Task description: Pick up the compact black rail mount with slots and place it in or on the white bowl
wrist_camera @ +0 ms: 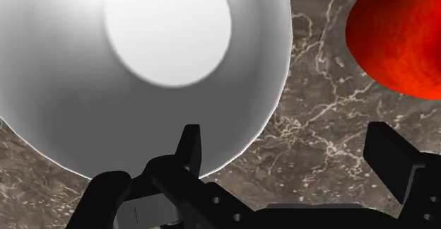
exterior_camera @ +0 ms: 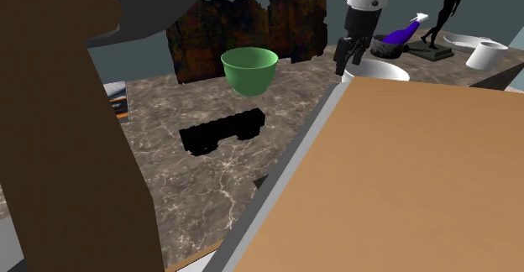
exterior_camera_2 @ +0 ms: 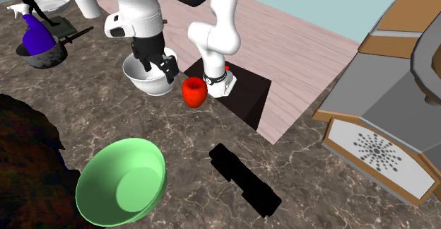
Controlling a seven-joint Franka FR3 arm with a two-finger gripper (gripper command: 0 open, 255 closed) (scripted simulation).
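I count two bowls on the marbled worktop [exterior_camera_2: 85,118]: one white bowl [exterior_camera_2: 145,83] and one green bowl [exterior_camera_2: 121,181]. There is one black rail mount [exterior_camera_2: 244,180], one red round thing [exterior_camera_2: 195,92], and one arm with one gripper [exterior_camera_2: 157,63].

In the second exterior view the rail mount lies flat on the worktop between 4 and 5 o'clock from the white bowl, well apart from it and from the gripper. The green bowl sits near 6 o'clock from the white bowl. The red thing is just beside the white bowl, between 3 and 4 o'clock.

My gripper hangs over the white bowl's near rim. In the wrist view its two fingers [wrist_camera: 189,146] stand wide apart with nothing between them but marble and part of the white bowl. One finger overlaps the bowl's edge and the other is on the red thing's side.

The shoulder view gives me the stand [exterior_camera: 403,170], which covers most of the white bowl, and one dark ragged panel [exterior_camera: 243,31] behind the green bowl. There the rail mount is at about 7 o'clock from the green bowl. Past the white bowl I count one purple bottle [exterior_camera_2: 34,37] in one dark pan [exterior_camera_2: 44,56], one white cup [exterior_camera_2: 88,5], one white plate [exterior_camera_2: 53,0] and one dark figurine [exterior_camera: 442,14].
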